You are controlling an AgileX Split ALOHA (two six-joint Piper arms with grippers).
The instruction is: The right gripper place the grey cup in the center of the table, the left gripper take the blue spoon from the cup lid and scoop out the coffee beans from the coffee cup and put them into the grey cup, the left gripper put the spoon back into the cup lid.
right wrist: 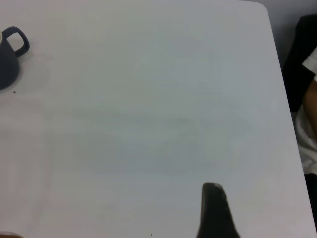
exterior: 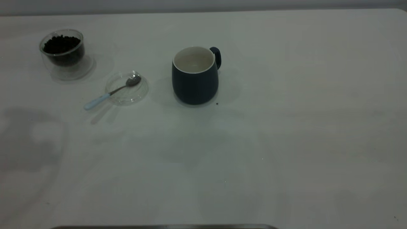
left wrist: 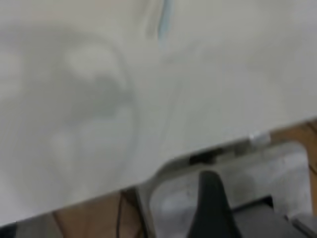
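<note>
The grey cup [exterior: 195, 79] stands upright near the middle of the table [exterior: 286, 127], with its handle toward the back right. Its white inside shows no beans. The blue spoon [exterior: 111, 93] lies with its bowl in the cup lid [exterior: 136, 92]; its pale handle sticks out over the rim. At the back left stands the coffee cup [exterior: 63, 54], filled with coffee beans [exterior: 62, 44]. No arm shows in the exterior view. My left gripper [left wrist: 213, 198] hangs past the table's edge, far from the spoon handle [left wrist: 164, 20]. My right gripper [right wrist: 214, 208] hovers over bare table, far from the grey cup [right wrist: 7, 62].
A small dark speck [exterior: 217, 103] lies by the grey cup's base. In the left wrist view a metal base [left wrist: 257, 173] and wooden floor show below the table's edge. A person's white sleeve [right wrist: 307, 74] is beyond the table's far corner in the right wrist view.
</note>
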